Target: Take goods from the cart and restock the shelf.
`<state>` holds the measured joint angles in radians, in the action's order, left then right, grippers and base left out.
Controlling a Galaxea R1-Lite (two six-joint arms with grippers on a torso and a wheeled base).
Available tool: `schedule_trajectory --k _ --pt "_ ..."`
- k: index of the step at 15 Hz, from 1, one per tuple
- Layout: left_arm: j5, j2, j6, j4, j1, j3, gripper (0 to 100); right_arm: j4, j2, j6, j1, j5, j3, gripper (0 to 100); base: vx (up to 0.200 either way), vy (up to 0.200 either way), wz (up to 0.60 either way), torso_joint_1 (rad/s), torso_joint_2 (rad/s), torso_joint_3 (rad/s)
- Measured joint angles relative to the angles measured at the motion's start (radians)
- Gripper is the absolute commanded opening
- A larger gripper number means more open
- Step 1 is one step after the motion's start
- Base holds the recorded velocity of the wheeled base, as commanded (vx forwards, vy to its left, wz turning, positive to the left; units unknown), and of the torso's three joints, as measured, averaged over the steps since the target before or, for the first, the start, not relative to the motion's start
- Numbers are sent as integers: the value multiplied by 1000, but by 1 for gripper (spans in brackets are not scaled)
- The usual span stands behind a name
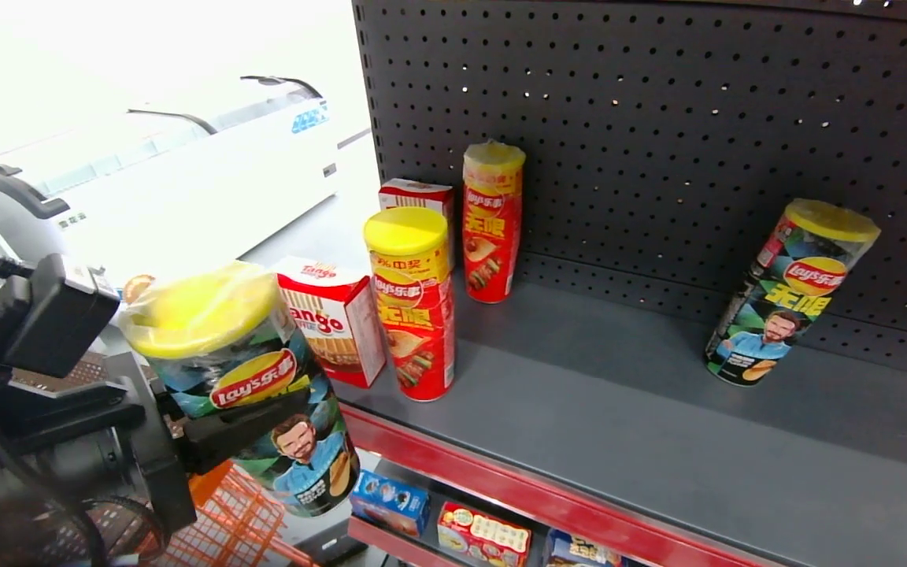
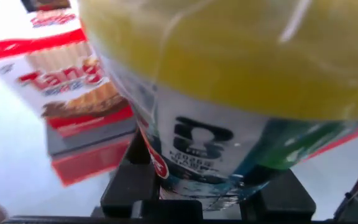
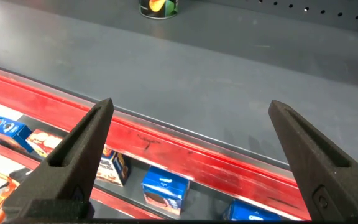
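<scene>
chip can gripped in left end effector

The shelf deck looks like smooth, matt grey painted metal, with a glossy red front rail and, across the upper right, a matt black perforated back panel. At lower left the chip can wears a shiny printed wrap and a yellow plastic lid under crinkled clear film, while the left end effector around it is dull black plastic. The wafer box beside it is printed card with a slight sheen, the cart orange coated wire.
</scene>
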<state>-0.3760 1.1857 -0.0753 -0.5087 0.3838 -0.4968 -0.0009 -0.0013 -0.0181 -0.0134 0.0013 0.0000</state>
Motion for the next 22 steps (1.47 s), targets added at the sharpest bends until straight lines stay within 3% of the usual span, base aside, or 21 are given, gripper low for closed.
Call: schedule_trajectory --k 5,20,22 --pt "-20 20 -12 0 42 -8 0 -1 0 0 0 0 0 100 0 0 -600 2 1 0" --pt "-19 27 -9 -15 31 -8 0 0 0 1 0 0 0 100 0 0 0 0 0 0" --pt "-16 27 -9 -14 29 0 0 0 0 1 0 0 0 100 0 0 -600 0 2 9"
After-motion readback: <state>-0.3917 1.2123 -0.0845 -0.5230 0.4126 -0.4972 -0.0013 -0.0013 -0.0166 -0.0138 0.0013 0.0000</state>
